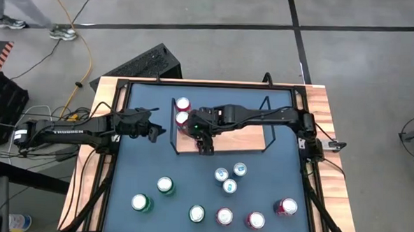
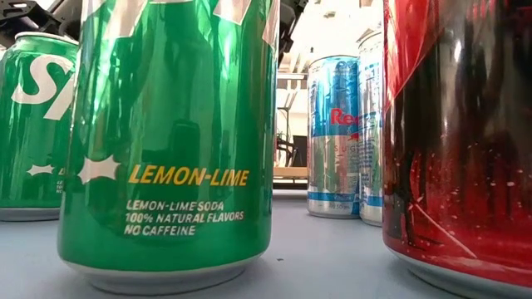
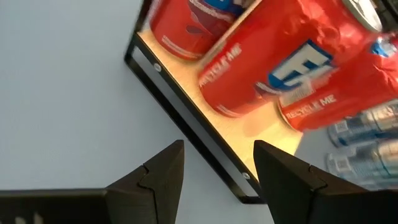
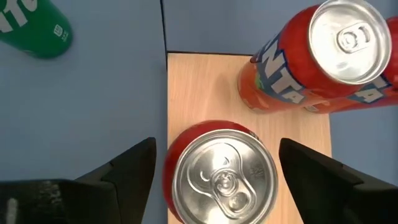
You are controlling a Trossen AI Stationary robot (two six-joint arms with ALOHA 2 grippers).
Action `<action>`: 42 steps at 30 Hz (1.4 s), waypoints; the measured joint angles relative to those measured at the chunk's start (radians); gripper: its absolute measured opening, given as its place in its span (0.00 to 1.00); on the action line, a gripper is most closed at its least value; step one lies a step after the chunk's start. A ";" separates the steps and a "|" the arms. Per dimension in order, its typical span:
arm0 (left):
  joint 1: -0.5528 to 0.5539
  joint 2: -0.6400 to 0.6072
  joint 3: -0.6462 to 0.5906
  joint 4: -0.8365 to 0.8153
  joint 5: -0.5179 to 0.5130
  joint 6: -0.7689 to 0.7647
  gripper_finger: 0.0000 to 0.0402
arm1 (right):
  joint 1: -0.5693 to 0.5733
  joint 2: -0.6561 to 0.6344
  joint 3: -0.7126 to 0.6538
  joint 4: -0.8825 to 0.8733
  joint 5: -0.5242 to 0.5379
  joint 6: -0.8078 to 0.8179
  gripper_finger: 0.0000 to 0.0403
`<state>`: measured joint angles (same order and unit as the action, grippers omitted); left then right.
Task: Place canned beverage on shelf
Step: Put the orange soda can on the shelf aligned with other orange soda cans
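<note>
As I scan the high view from the left, my left hand (image 1: 159, 132) hangs over the blue surface (image 1: 149, 169) just beside the shelf (image 1: 223, 141), fingers (image 3: 155, 180) spread and holding nothing. The shelf is a light-wood board with black wire ends. Three red cans stand upright at its left end: one (image 4: 320, 59) with partial lettering "NTA" and, on its side, "RECYCLE ME", a second red can (image 4: 221, 171) beside it, and a third, silver top up. My right hand (image 4: 214, 177) straddles that third can, released, fingers clear of its sides. Low down, a green can (image 2: 166, 141) reads "LEMON-LIME SODA, 100% NATURAL FLAVORS, NO CAFFEINE".
</note>
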<state>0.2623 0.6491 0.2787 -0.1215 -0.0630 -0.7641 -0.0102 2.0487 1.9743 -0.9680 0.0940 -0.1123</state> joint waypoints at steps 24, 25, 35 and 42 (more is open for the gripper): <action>-0.138 -0.033 0.677 -0.571 0.011 0.190 0.45 | 0.117 -0.561 0.010 -0.181 0.097 0.155 0.81; -0.156 -0.010 0.715 -0.549 -0.038 0.236 0.45 | 0.133 -0.578 0.010 -0.200 0.132 0.170 0.81; -0.254 0.409 0.947 -0.327 -0.101 0.641 0.45 | 0.217 -0.639 0.009 -0.373 0.299 0.320 0.81; -0.257 0.712 1.154 -0.407 0.079 0.835 0.54 | 0.249 -0.638 0.009 -0.400 0.301 0.325 0.81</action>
<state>0.0048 1.3611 1.4322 -0.5282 0.0164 0.0705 0.2386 1.4109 1.9831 -1.3682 0.3946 0.2127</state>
